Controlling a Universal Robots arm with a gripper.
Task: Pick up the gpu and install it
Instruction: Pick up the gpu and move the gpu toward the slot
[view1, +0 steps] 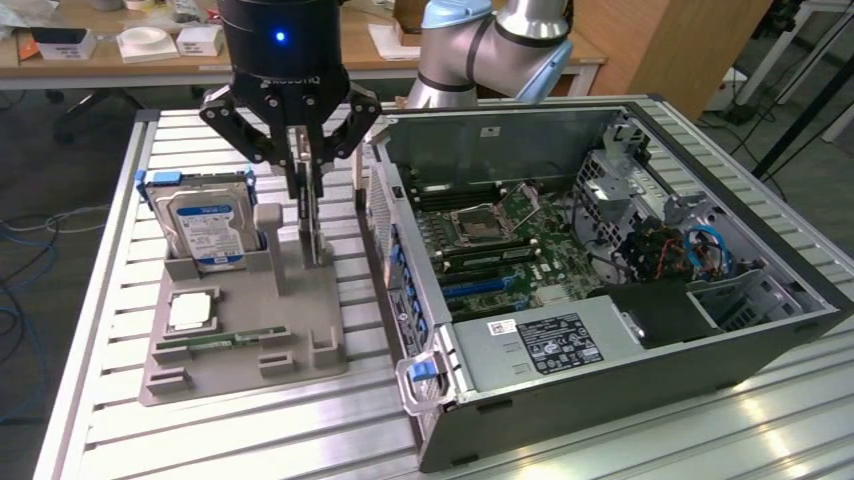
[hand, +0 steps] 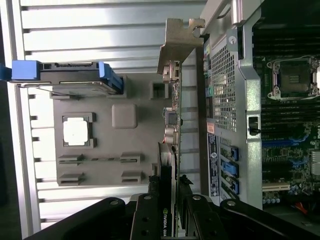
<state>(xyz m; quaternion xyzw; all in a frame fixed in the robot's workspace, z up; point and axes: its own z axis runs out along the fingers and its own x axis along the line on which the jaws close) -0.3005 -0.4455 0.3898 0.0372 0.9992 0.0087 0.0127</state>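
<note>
The gpu (view1: 314, 238) stood on edge in the grey fixture (view1: 254, 322), beside the open computer case (view1: 574, 400). The gripper (view1: 307, 180) had its jaws clamped across the card's upper edge. Judged light, rigid and fragile, so best held by the board edges, clear of components.

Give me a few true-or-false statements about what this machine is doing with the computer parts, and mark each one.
1. The gripper is closed on the gpu. True.
2. The gpu is already seated inside the computer case. False: it stands on edge over the gray holder tray, outside the case.
3. The hard drive lies flat on the table. False: it stands propped up in the holder tray.
4. The computer case is open, so its motherboard shows. True.
</note>
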